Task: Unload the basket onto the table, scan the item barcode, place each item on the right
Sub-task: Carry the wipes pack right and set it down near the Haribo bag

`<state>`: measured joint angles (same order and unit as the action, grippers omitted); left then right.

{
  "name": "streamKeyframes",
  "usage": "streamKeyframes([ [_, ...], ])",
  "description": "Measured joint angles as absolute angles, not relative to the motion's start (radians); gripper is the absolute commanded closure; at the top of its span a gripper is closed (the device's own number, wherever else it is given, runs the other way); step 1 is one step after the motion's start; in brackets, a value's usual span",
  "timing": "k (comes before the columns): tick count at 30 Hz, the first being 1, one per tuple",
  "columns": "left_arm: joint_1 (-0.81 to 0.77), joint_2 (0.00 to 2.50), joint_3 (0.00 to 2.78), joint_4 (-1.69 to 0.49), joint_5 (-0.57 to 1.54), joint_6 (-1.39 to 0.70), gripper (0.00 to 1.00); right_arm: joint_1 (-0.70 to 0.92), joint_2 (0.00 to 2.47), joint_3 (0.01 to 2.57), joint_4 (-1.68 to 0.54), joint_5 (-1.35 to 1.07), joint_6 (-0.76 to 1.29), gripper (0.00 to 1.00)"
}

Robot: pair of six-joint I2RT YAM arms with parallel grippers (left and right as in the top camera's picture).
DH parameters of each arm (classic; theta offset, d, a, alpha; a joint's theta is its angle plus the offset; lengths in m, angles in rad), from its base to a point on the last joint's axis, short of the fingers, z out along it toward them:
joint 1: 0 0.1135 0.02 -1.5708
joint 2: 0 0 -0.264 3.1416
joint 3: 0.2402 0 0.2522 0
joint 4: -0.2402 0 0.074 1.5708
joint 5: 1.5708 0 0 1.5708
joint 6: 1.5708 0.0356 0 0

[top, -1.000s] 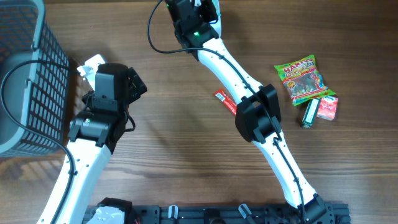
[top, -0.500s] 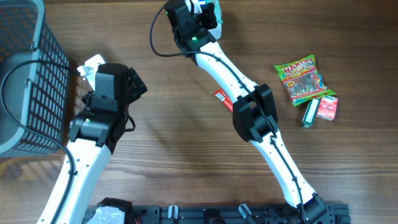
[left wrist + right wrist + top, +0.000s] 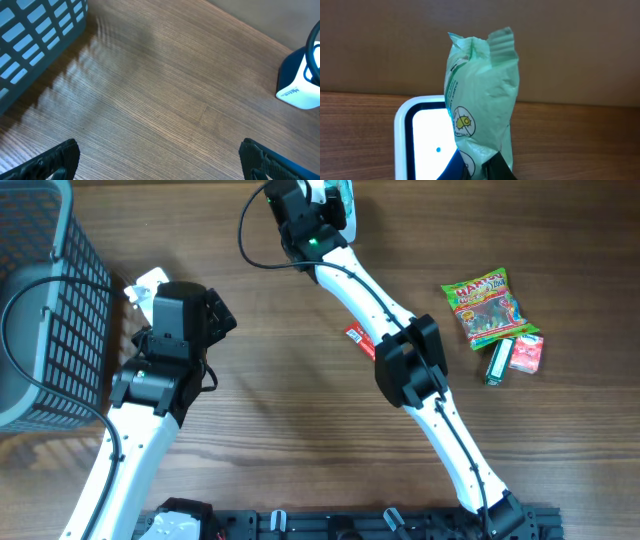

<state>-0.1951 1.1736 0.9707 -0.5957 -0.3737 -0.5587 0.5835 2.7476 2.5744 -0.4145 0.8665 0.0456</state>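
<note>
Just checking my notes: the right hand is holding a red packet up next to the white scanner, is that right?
Not quite. The packet in the right hand is pale green, not red; the right wrist view shows it. It is held up next to the white scanner.

The left arm (image 3: pixel 133 448) and right arm (image 3: pixel 355 283) are glossy white tubular links joined by boxy black joint housings. A thin black cable (image 3: pixel 242 230) loops beside the right arm's wrist, which carries a small green light (image 3: pixel 312 242). The left gripper (image 3: pixel 157 157) has matte black fingers (image 3: pixel 57 160).
</note>
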Motion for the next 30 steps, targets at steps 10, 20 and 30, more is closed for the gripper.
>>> streamKeyframes([
  [10, -0.195, 1.174, 0.971, -0.596, -0.374, -0.559, 0.0, 0.573, 2.241, 2.558, -1.05, 0.724, -0.113, 0.96],
  [20, -0.195, 1.174, 0.971, -0.596, -0.374, -0.559, 0.0, 0.424, 2.012, 2.459, -1.604, 0.325, 0.1, 0.96],
  [30, -0.195, 1.174, 0.971, -0.596, -0.377, -0.559, 0.0, 0.251, 2.057, 1.763, -1.421, 0.22, 0.164, 0.89],
])
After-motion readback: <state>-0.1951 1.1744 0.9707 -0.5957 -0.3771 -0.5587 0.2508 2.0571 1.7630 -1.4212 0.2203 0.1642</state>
